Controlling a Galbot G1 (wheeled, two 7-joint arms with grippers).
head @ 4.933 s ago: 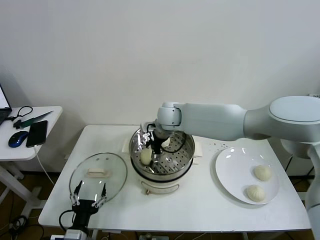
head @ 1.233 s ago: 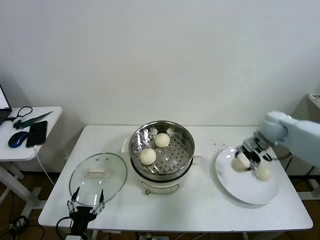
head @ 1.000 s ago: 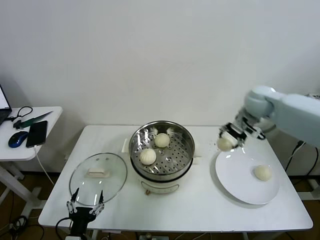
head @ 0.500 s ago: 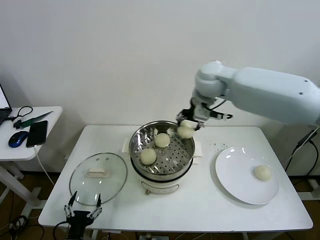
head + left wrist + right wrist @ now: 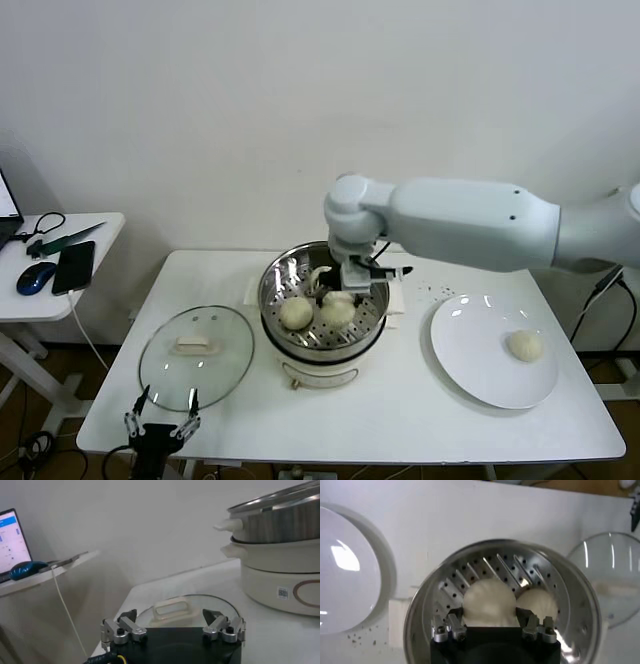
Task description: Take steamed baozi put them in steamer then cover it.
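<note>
Step in hand: third bun going down; the right gripper (image 5: 338, 296) is low inside the steamer (image 5: 372, 318), clamped on a steamed baozi (image 5: 489, 602).
Right gripper: fingers snug against both sides of that bun in the right wrist view, no gap showing; whether the bun already rests on the perforated floor is hard to say.
Steamer load: a second baozi (image 5: 296, 313) sits just beside the held one, touching or nearly so; a third pale shape (image 5: 320, 274) at the far wall looks like another bun, partly hidden by the arm.
Plate: the white plate (image 5: 470, 375) on the right carries one last baozi (image 5: 525, 345).
Left gripper: the left gripper (image 5: 172, 628) is parked off the table's front edge near the glass lid (image 5: 172, 375), fingers spread wide, holding nothing.
Next move: likely open the fingers, lift clear without nudging the neighbour, fetch the last bun from the plate.
Left to do: one bun, then the lid onto the steamer.
</note>
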